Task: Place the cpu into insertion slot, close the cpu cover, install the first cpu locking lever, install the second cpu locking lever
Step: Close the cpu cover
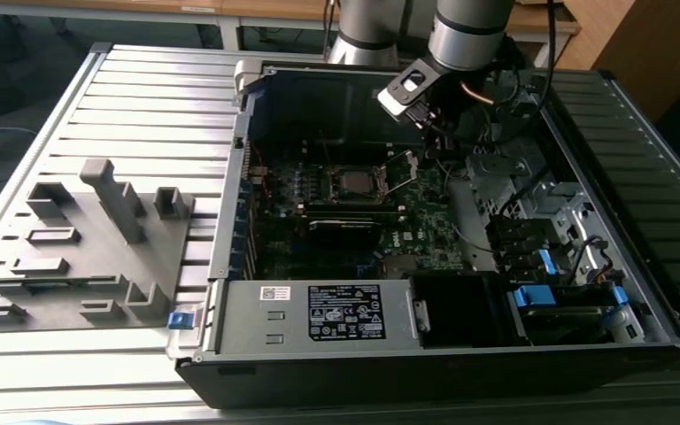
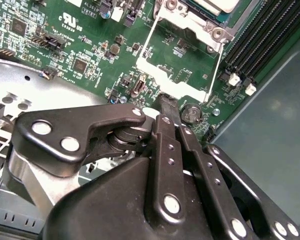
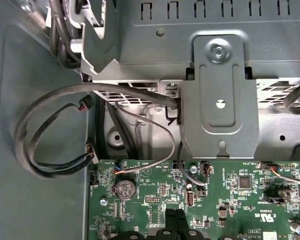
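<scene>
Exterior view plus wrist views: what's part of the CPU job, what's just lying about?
Job: dull silver square cpu, thin silver hinged cpu cover, black pincer.
Idle: grey plastic fixture block, silver-grey white-labelled box, looped black cables.

cpu (image 1: 352, 181) in socket — cpu cover (image 2: 151, 67) open

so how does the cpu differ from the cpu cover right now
The cpu is a solid square plate; the cpu cover is a thin frame with an open centre. The cpu lies flat in its socket; the cpu cover is swung open beside it. Both are silver-grey metal.
</scene>
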